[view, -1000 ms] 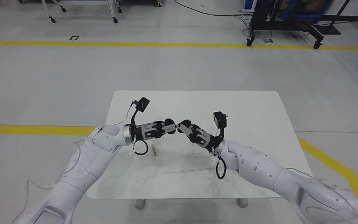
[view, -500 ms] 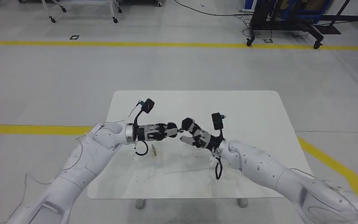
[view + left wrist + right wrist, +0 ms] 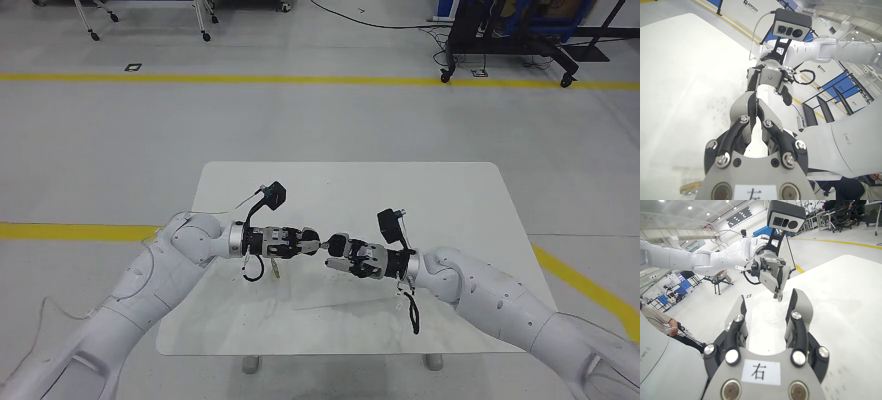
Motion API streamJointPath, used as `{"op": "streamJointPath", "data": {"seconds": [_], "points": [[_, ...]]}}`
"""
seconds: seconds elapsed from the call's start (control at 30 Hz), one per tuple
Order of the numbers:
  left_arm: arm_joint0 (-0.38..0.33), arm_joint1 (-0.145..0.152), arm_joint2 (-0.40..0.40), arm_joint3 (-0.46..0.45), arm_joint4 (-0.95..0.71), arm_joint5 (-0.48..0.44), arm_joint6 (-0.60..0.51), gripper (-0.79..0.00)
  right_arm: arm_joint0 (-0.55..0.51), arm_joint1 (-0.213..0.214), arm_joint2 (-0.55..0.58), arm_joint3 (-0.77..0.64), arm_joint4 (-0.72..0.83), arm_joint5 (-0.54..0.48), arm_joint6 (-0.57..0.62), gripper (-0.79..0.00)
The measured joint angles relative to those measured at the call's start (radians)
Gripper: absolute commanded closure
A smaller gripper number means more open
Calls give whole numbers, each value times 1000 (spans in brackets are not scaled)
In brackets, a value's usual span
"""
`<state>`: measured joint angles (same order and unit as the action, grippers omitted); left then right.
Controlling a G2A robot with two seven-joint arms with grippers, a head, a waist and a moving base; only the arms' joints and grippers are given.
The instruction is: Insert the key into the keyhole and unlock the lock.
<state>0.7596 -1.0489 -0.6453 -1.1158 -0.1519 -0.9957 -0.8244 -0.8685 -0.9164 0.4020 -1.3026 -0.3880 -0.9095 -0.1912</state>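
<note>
The key is a small, thin, silvery metal piece. It looks light, stiff and slick, and is best gripped flat across its head so the blade stays free. The left jaws pinch it above the table, a little way from the lock. The right jaws stand spread just past the key, farther from the lock. The lock, seemingly a brass padlock, lies on the table.

White arms; grey right claw, black pads, silver screws.
</note>
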Motion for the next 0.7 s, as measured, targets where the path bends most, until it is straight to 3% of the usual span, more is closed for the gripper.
{"op": "streamJointPath", "data": {"seconds": [0.5, 0.7], "points": [[-36, 12, 63, 10, -9, -17, 17, 0, -37, 0, 78, -32, 193, 81, 248, -271], [-44, 15, 76, 10, -17, -17, 17, 0, -43, -12, 100, -27, 213, 82, 296, -166]]}}
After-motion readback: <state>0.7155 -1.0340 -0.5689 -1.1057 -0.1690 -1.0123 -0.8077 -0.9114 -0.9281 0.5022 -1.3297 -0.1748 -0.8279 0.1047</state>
